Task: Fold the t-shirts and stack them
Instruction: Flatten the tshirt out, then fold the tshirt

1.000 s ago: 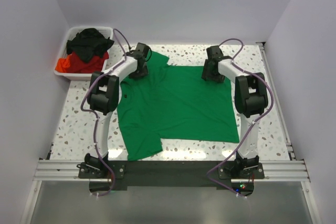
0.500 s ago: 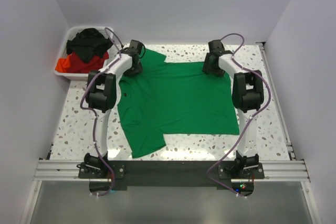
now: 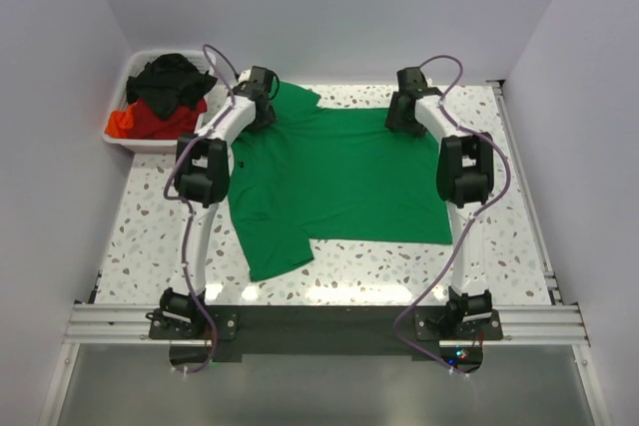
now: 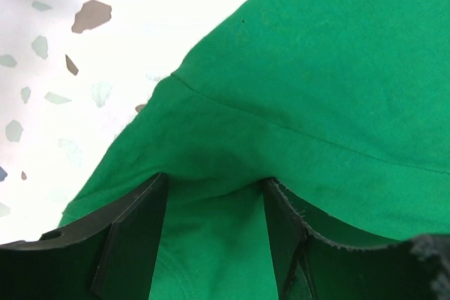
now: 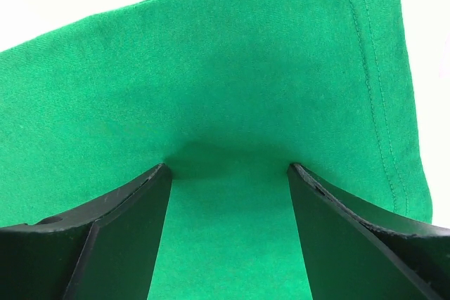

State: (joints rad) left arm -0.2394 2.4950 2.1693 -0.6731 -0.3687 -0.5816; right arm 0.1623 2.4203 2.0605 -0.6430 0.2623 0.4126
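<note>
Currently: green t-shirt (image 3: 339, 182) lying spread flat on speckled table (image 3: 150, 236), one sleeve trailing toward 7 o'clock. Left gripper (image 4: 216, 180) part open, pressing on shirt near far edge at 11 o'clock, fabric bunching between fingers. Right gripper (image 5: 230, 168) open, pressing on cloth near far hem at 1 o'clock, cloth lying nearly flat between fingers. White bin (image 3: 120, 134) sitting at table's 10 o'clock corner, holding black t-shirt (image 3: 172, 77) heaped over red t-shirt (image 3: 150, 123).

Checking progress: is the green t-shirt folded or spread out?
Spread out: the green t-shirt lies flat on the table, both sleeves out, no fold made.
</note>
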